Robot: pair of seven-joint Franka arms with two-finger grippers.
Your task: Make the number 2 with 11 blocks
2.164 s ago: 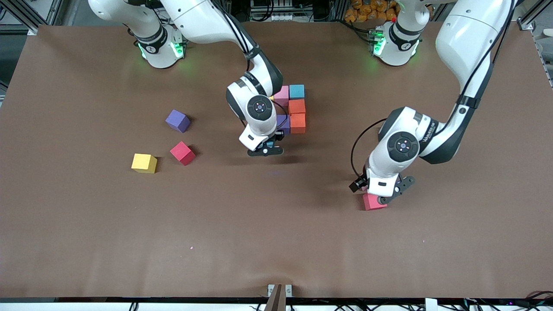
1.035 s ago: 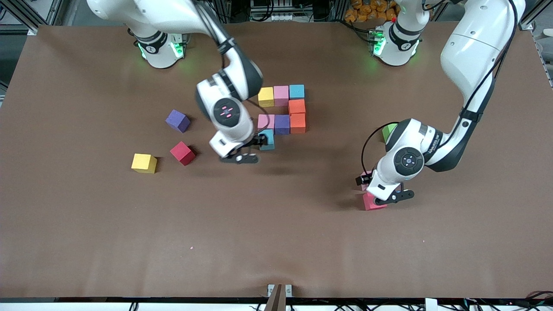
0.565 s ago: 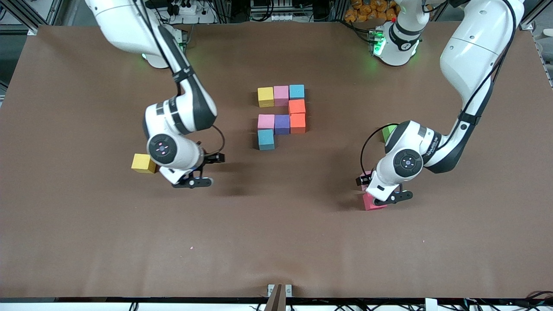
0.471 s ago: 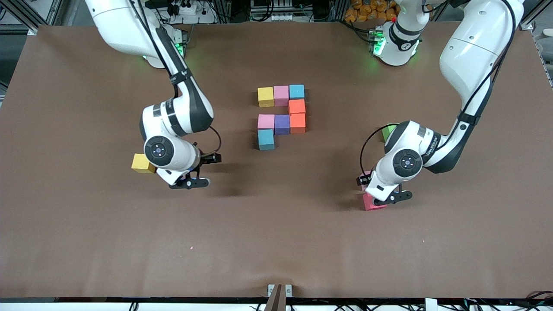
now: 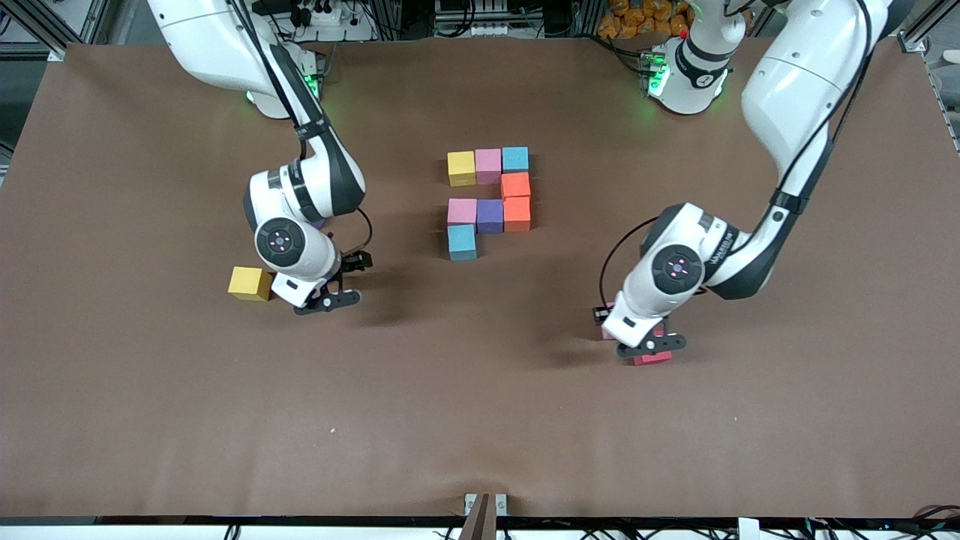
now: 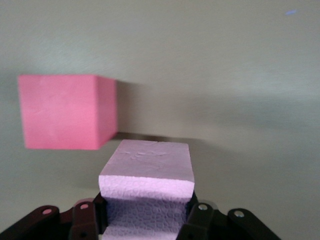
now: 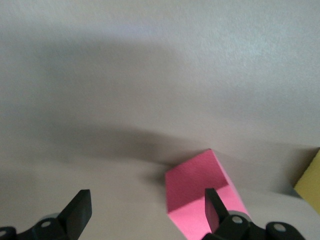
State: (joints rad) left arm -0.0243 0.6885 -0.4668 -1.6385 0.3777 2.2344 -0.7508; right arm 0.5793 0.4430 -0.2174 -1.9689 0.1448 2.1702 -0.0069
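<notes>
Lettering on left arm (image 5: 714, 251) unreadable

L claw (image 6: 145, 220) clamped w/ load, R claw (image 7: 145, 212) spread wide.

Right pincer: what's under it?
The right pincer, open, hangs over a red cube on the table. In the front view that cube is covered by the arm.

8 blocks (image 5: 488, 202) sit mid-table; yellow block (image 5: 250, 283) and red block (image 5: 651, 358) lie apart.
</notes>
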